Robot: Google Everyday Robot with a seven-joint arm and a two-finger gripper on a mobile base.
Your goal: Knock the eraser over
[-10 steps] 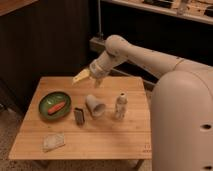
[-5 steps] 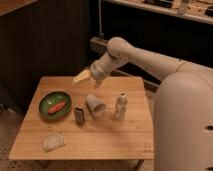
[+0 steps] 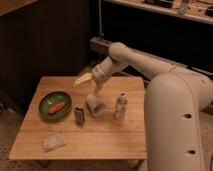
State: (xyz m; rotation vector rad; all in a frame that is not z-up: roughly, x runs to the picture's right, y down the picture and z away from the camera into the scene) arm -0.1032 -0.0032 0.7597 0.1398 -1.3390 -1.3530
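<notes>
Dipping slightly lower than a moment ago, the claw (image 3: 88, 84) is hovering spread and empty above the surface (image 3: 110, 140), behind the eraser (image 3: 79, 115), which is standing upright between a green bowl (image 3: 42, 102) and a tipped cup (image 3: 95, 106), so the knock is yet to come.

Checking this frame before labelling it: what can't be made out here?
Camera view, the only one:
- Gripper, over the back of the table, beyond the eraser: its height above the tabletop can't be judged from a single view.
- Orange item in the green bowl: too small to identify.
- Bottle: label too small to read.
- Robot body: cut off by the right and bottom edges.
</notes>
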